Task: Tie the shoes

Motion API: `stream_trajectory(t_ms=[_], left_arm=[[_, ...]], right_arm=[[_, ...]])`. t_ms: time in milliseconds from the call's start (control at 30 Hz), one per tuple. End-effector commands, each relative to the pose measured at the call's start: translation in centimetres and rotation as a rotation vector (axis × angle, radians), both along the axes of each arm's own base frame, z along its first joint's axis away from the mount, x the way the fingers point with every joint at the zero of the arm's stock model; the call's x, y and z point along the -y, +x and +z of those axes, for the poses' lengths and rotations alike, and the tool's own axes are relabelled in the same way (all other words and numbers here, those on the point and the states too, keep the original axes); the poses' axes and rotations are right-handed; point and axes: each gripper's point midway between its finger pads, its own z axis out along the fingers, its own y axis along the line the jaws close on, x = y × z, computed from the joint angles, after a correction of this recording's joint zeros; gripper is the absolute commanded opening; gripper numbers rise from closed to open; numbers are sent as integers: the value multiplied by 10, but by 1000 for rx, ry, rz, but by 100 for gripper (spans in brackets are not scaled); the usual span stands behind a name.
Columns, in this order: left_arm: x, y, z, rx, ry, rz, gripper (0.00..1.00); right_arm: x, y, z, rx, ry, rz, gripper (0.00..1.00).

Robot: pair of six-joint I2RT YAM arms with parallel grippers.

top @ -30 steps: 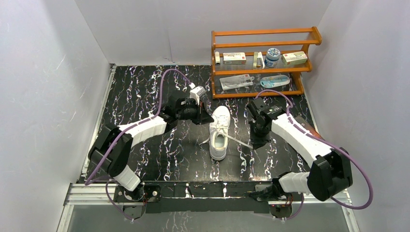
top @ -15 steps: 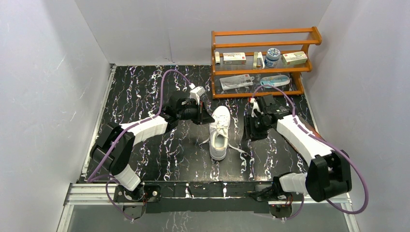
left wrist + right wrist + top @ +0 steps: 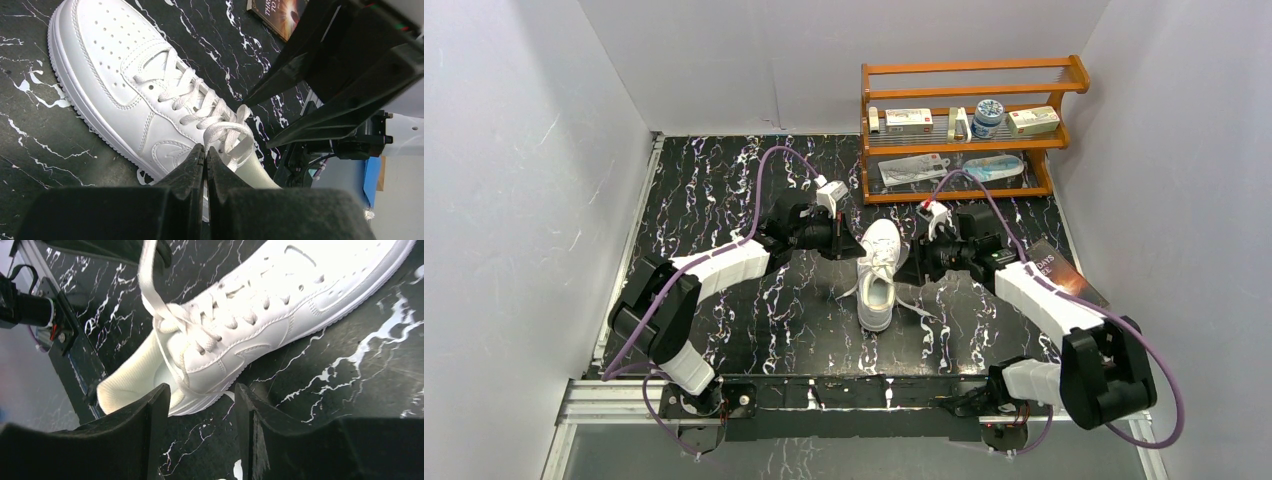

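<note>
The left gripper (image 3: 204, 150) pinches together, seemingly on a lace (image 3: 146, 280); right gripper (image 3: 200, 390) gapes beside the sneaker (image 3: 877, 275).

Looks like a robotics lab cell: white panel walls (image 3: 524, 150), black marbled tabletop (image 3: 714, 180), aluminium rail (image 3: 604, 400), stocked wooden rack (image 3: 972, 70).

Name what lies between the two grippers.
The white sneaker lies between the left gripper and the right gripper; the top external view shows this best.

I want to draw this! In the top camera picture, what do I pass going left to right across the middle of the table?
left gripper → white sneaker → right gripper → book
</note>
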Motion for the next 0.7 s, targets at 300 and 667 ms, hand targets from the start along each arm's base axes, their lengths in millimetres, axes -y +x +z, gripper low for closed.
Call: stream_trajectory(t_ms=[300,667], left_arm=[[0,2,38,69,-39,-5,0],[-2,-1,37,64,-40,-4,0]], right_arm=[[-9,-15,-10,83,74,157,55],[-14,-5,-7,80,100,131,42]])
